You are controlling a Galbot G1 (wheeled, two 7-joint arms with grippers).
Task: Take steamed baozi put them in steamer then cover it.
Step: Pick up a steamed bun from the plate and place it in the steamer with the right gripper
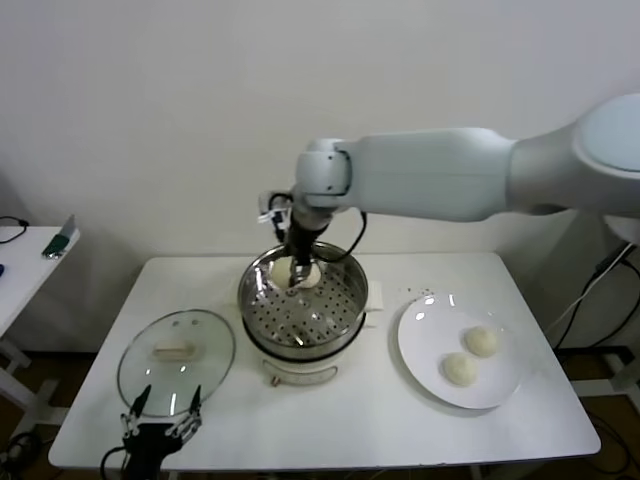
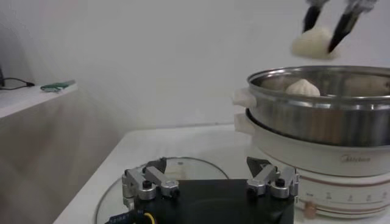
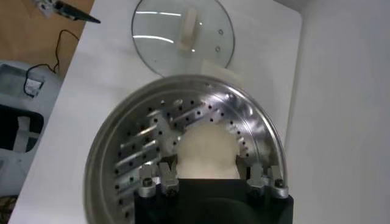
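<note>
The steel steamer (image 1: pixel 342 318) sits on its cream base at the table's centre. My right gripper (image 1: pixel 300 272) is shut on a cream-white baozi (image 3: pixel 206 151) and holds it above the basket's far side. In the left wrist view this held baozi (image 2: pixel 313 44) hangs above the rim, and another baozi (image 2: pixel 303 88) lies inside the steamer (image 2: pixel 323 115). Two more baozi (image 1: pixel 481 341) (image 1: pixel 460 369) lie on the white plate (image 1: pixel 425 335) at the right. The glass cover (image 1: pixel 177 358) lies flat to the steamer's left. My left gripper (image 1: pixel 165 402) is open and empty at the cover's near edge.
A side table with a small green object (image 1: pixel 60 242) stands at the far left. A wall rises close behind the table. The plate (image 1: pixel 425 335) takes up the table's right part, with bare tabletop along the front edge.
</note>
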